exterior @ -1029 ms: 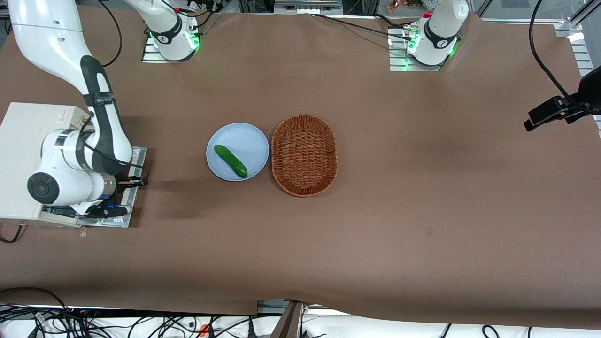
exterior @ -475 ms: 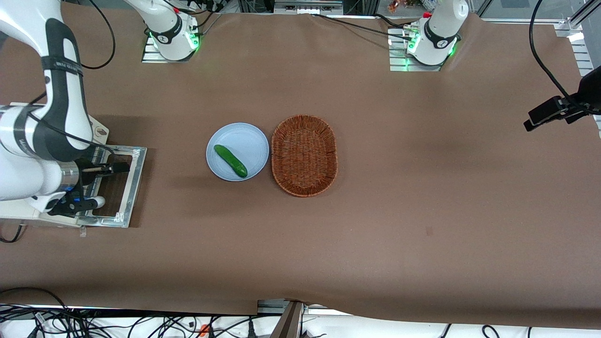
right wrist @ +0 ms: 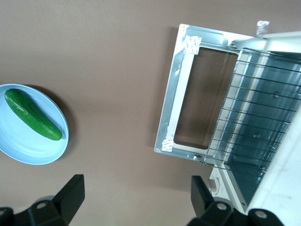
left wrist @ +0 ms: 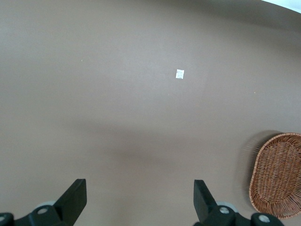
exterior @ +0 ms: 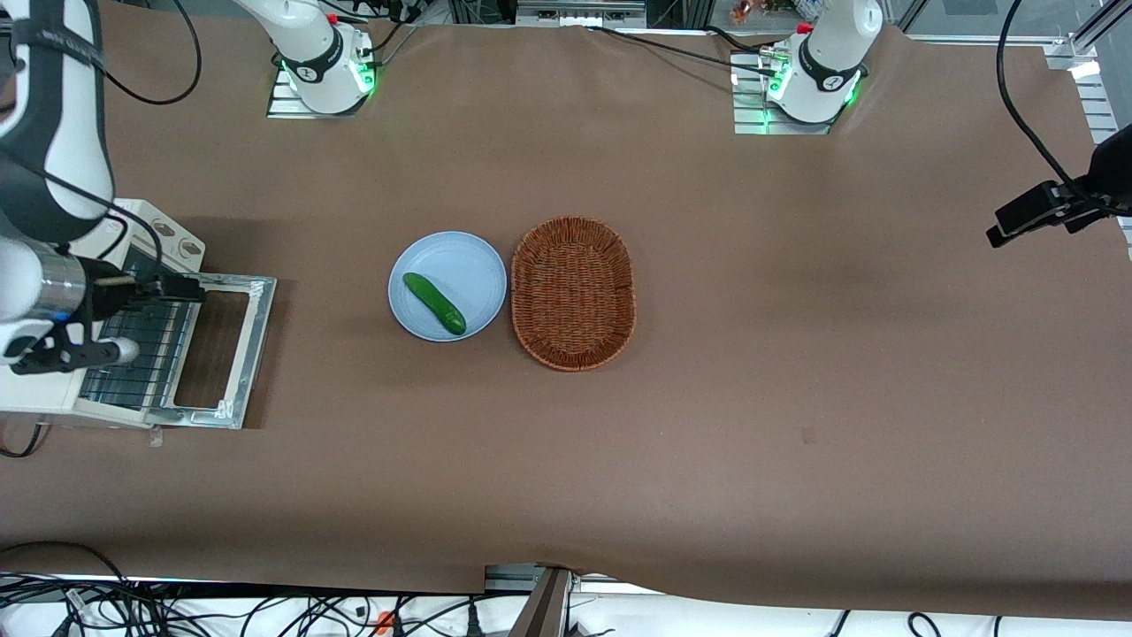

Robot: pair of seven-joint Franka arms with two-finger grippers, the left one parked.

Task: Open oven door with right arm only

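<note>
Brown cloth covers the worktop (exterior: 707, 460), and at the working arm's end sits the white oven (exterior: 35, 389) with its door (exterior: 221, 352) dropped flat onto the cloth, metal frame up, wire rack (exterior: 133, 354) showing inside. The right arm (exterior: 44, 177) holds its gripper (exterior: 159, 287) above the oven mouth, apart from the door, fingers (right wrist: 70, 190) spread wide and holding nothing. The door's long axis runs toward the front camera. A plate (exterior: 469, 265) holds a cucumber (exterior: 433, 303); the basket (exterior: 573, 292) beside it is empty. To my eye the job looks done.
</note>
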